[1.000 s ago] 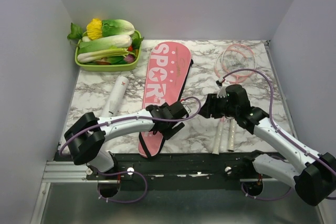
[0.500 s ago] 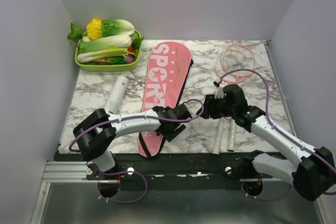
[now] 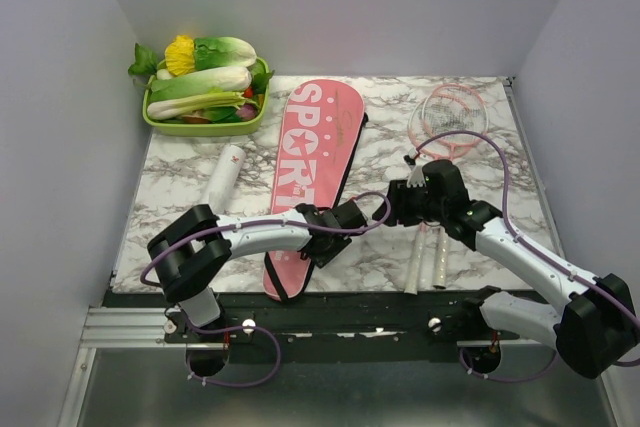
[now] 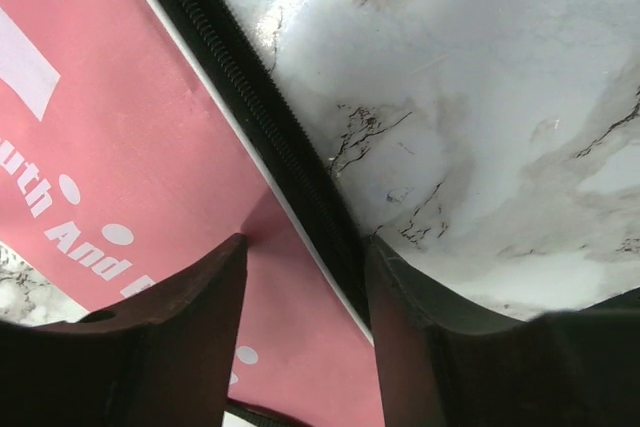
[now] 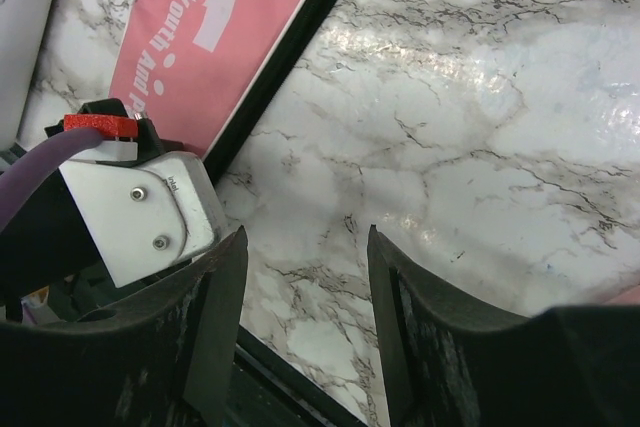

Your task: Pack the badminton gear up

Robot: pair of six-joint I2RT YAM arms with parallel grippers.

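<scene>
A long pink cover (image 3: 312, 162) lay flat down the centre of the marble bench (image 3: 385, 147). The left hand (image 4: 305, 247), fingers (image 4: 170, 327) apart, straddled its zippered edge, lower centre. The right hand (image 5: 305, 237) gaped over bare marble. The cover looked light and floppy; the zipper seam seemed the firmest hold.

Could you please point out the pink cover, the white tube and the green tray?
pink cover (image 3: 312, 147), top view, on its lettered middle.
white tube (image 3: 222, 177), top view, mid-body.
green tray (image 3: 200, 130), top view, near rim.
</scene>
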